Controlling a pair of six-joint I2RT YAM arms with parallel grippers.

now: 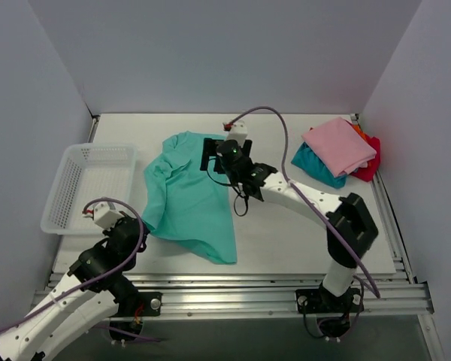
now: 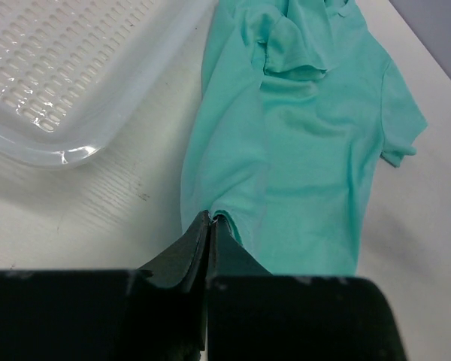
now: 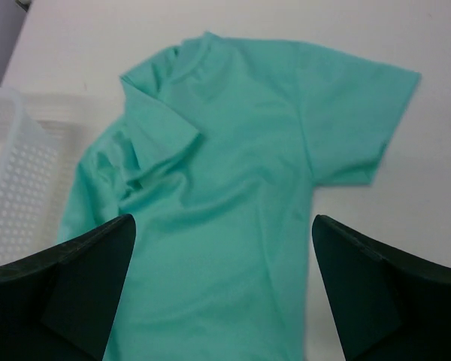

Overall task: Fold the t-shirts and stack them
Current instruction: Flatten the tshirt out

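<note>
The teal-green t-shirt point(image 1: 188, 197) lies spread and wrinkled on the table, collar at the far end. It also shows in the left wrist view point(image 2: 308, 143) and the right wrist view point(image 3: 233, 188). My left gripper point(image 2: 210, 218) is shut on the shirt's near-left hem corner; in the top view it sits at that corner point(image 1: 135, 226). My right gripper point(image 3: 222, 248) is open wide and empty, hovering above the shirt's far right part point(image 1: 219, 154). A folded stack sits at the far right: pink point(image 1: 338, 144) on top, teal-blue point(image 1: 316, 165), red point(image 1: 370, 162) and a sliver of orange point(image 1: 358, 130).
A white plastic mesh basket point(image 1: 90, 184) stands at the left edge of the table, also in the left wrist view point(image 2: 68, 68) and the right wrist view point(image 3: 15, 173). White walls enclose the table on three sides. A metal rail runs along the near edge.
</note>
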